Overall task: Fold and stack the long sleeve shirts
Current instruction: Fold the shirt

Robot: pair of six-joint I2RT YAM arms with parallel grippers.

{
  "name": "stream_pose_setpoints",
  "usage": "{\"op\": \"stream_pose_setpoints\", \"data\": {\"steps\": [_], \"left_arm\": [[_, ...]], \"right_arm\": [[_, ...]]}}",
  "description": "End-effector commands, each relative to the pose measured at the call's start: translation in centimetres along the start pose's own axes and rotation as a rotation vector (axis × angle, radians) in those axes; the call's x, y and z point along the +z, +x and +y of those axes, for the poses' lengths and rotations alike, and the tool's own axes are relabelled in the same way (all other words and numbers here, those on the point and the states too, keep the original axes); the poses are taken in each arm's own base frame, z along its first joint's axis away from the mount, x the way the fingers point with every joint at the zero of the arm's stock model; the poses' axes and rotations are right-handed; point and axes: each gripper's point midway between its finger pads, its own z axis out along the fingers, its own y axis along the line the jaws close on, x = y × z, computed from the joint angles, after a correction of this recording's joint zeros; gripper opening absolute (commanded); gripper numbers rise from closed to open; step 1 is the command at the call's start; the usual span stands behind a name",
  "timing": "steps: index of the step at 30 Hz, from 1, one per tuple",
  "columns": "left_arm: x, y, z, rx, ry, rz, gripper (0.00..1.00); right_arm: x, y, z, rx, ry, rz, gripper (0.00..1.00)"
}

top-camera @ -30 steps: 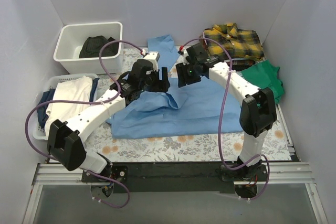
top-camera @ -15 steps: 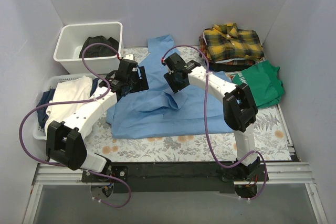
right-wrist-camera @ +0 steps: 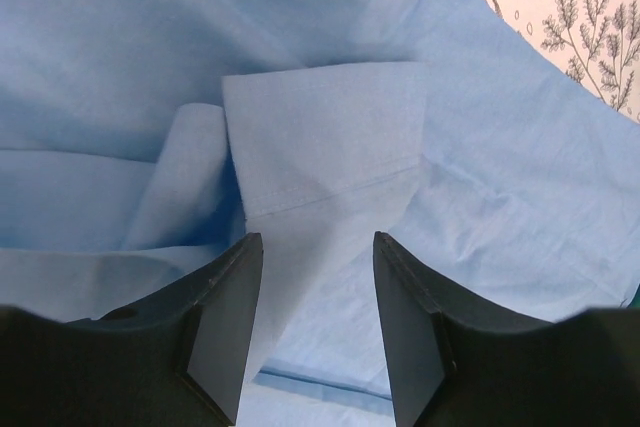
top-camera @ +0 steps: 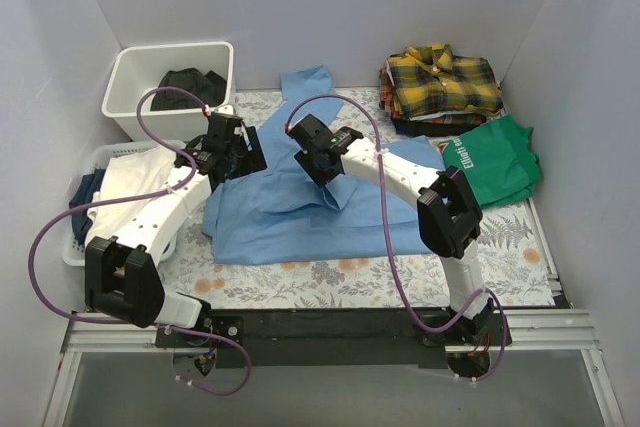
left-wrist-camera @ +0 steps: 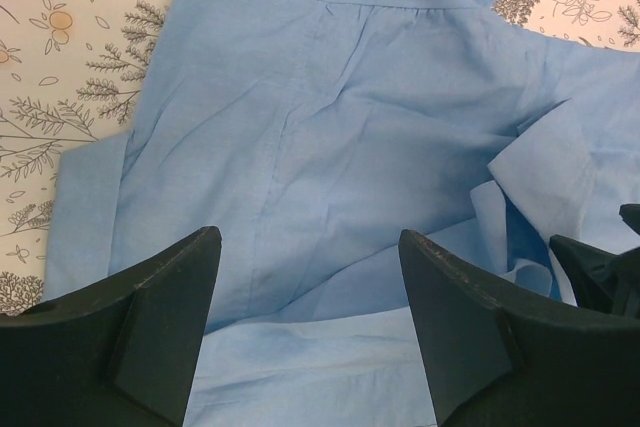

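A light blue shirt (top-camera: 330, 212) lies rumpled just right of the white bin (top-camera: 140, 82). The left gripper (left-wrist-camera: 308, 242), nearer the bin, and the right gripper (right-wrist-camera: 315, 242) hover over it, jaws apart. The cloth is likely soft and floppy; its stitched cuff (right-wrist-camera: 330, 137) looks the firmest hold.

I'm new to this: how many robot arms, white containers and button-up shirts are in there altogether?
Robot arms: 2 (left arm, right arm)
White containers: 2 (bin, basket)
Button-up shirts: 2 (light blue shirt, plaid shirt)
Total: 6
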Motion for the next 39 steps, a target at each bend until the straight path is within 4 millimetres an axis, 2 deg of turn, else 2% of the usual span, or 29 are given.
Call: {"op": "stream_pose_setpoints", "data": {"steps": [1,5,10,13,20,25,35,39], "left_arm": [[-1.3,-0.5,0.2,-0.02,0.029,-0.025,0.72],[-1.1,-0.2,0.7,-0.028,0.027,-0.016,0.72],[-0.9,-0.1,1.1,-0.033,0.024,-0.009,0.72],[-0.8,-0.1,1.5,-0.032,0.017,-0.007,0.72],[-0.7,-0.2,2.0,-0.036,0.009,-0.001,0.72],[-0.6,0.1,2.2,-0.043,0.01,0.006,0.72],[-1.3,1.8,2.3,-0.038,0.043,0.05,0.72],[-2.2,2.9,1.9,-0.037,0.086,0.082,0.72]], "right_arm": [[-2.9,-3.5,-1.0,0.017,0.027,-0.11,0.56],[-3.4,-4.2,-0.7,0.017,0.019,-0.132,0.56],[-1.7,-3.1,-0.1,-0.024,0.015,-0.083,0.56],[-1.4,-3.0,0.6,-0.031,-0.009,-0.078,0.56],[-2.3,-2.9,2.6,-0.064,-0.068,-0.085,0.56],[-1.1,-1.8,4.0,-0.084,-0.095,-0.048,0.55],[2.3,-1.2,1.0,-0.017,0.096,0.026,0.52],[3.2,-0.6,-0.8,0.034,0.151,0.053,0.46]]}}
